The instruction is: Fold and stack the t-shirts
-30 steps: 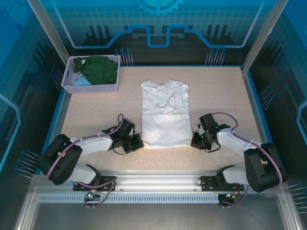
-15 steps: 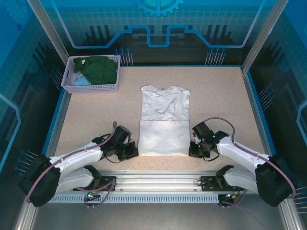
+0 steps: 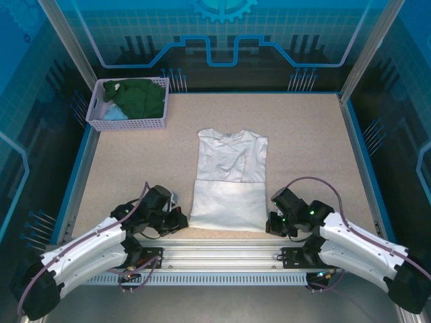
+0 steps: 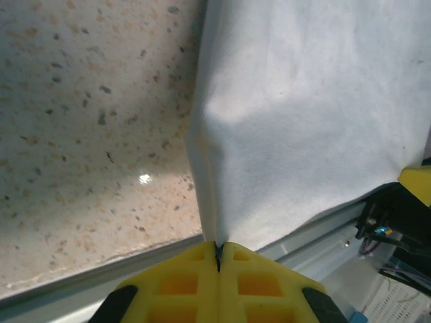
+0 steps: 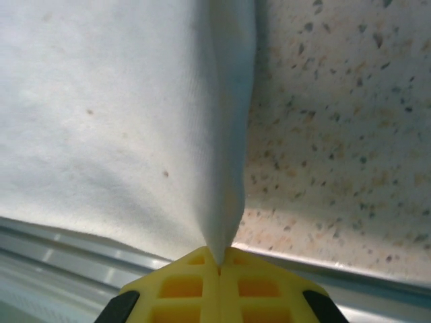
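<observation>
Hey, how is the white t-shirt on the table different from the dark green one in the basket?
The white t-shirt lies spread mostly flat on the table; the dark green t-shirt sits bunched in the lavender basket. The white one is pinched at its near corners by the left gripper and right gripper, both shut; nothing touches the green one. Both are soft cloth.

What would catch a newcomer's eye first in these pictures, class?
The white shirt lies in the middle of the table. The left pincer and right pincer are shut on its near corners. Far left, a lavender basket holds a green shirt and a blue shirt.
</observation>
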You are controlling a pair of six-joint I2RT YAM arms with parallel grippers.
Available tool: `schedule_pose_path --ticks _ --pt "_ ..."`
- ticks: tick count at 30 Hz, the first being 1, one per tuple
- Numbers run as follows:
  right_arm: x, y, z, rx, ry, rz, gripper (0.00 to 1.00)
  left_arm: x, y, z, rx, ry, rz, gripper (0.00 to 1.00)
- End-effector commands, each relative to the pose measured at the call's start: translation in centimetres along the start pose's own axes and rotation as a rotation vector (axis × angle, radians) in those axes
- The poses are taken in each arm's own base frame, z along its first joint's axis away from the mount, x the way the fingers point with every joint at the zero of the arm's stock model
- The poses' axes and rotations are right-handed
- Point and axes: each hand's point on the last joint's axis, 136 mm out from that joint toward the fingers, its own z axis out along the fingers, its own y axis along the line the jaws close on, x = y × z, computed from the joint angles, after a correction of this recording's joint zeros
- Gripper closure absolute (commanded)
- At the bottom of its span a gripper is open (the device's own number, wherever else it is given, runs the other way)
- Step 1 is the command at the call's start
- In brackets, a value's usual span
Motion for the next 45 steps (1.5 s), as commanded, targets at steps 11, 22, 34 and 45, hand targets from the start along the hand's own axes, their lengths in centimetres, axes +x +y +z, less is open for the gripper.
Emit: schedule_pose_path --ticks 11,22,34,45 --pt "-4.0 2.8 -7.8 0.013 -0.228 0.048 1.0 -2.6 -8.1 -5.0 0.084 -0.07 0.091 1.0" --pt "-13.6 5.8 -11.2 -0.054 -0.318 0.115 1.0 -12.8 -13.8 -7.4 0.156 -0.179 0.073 1.0" --pt "-25.1 7.1 -10.1 -0.071 -0.295 0.168 1.0 -22.8 -15.1 -6.1 0.155 -0.234 -0.012 1.0" --pt "-37.1 7.5 -4.8 -0.063 -0.224 0.257 0.99 -34.9 -13.7 -2.4 0.119 -0.251 -0.153 1.0"
